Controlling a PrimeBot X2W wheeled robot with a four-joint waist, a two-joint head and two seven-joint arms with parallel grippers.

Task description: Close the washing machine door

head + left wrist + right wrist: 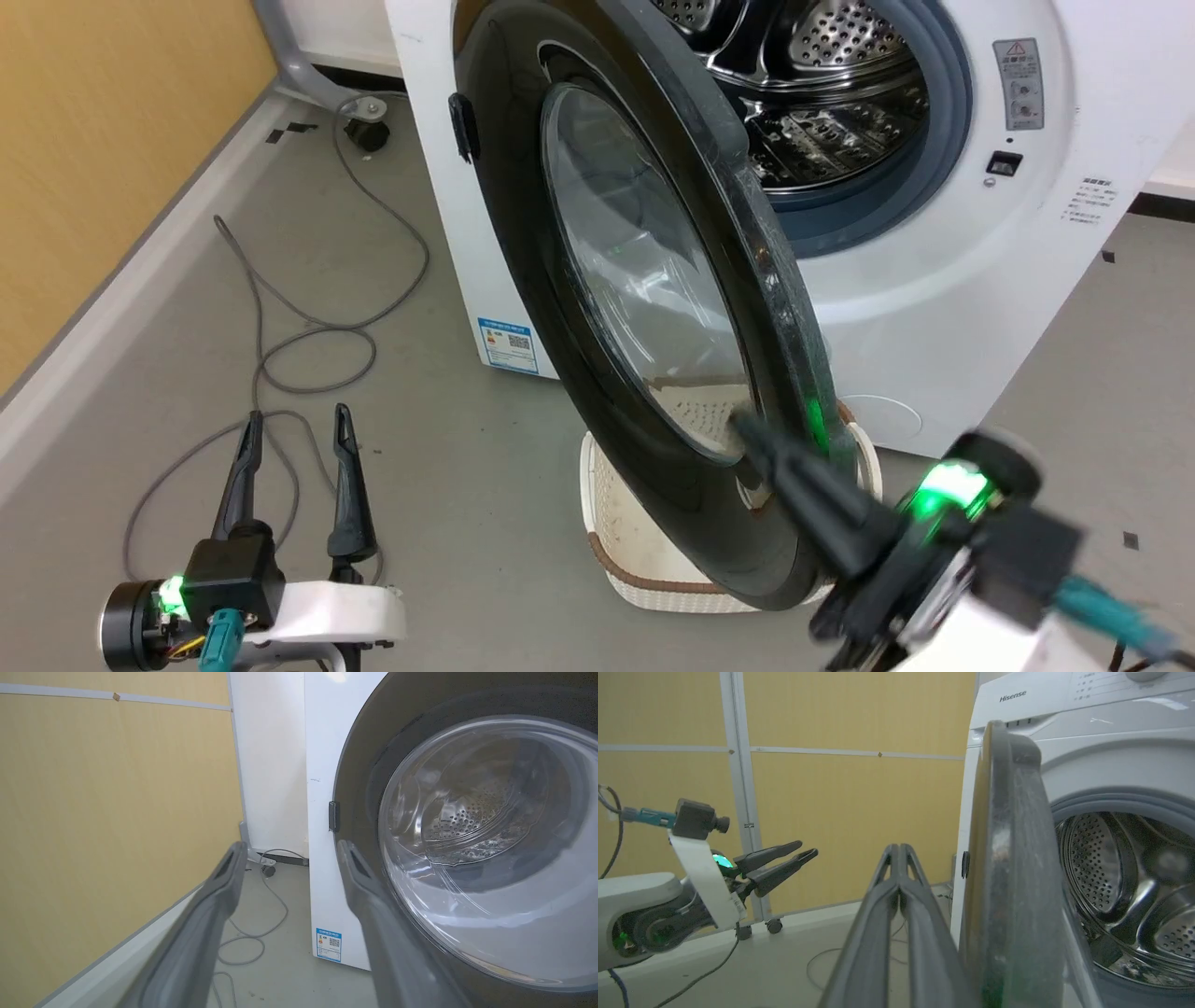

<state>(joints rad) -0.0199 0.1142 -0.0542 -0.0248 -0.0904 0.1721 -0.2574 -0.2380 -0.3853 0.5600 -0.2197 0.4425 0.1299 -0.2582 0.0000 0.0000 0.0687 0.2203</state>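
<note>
The washing machine door (644, 280), a glossy black disc with a clear glass bowl, stands swung out about halfway from the white washing machine (980, 280), hinged at its left. My right gripper (747, 431) is shut with nothing in it, its tips just off the door's outer face near the free lower edge. In the right wrist view the shut gripper (899, 851) lies just left of the door's edge (1013, 858), with the steel drum (1125, 882) open behind. My left gripper (294, 425) hangs open over the floor, left of the door (467, 835).
A cream perforated basket (635, 532) sits on the floor under the door. Grey cables (299, 317) loop across the grey floor at left. A yellow wall (103, 140) with a pale skirting runs along the left side.
</note>
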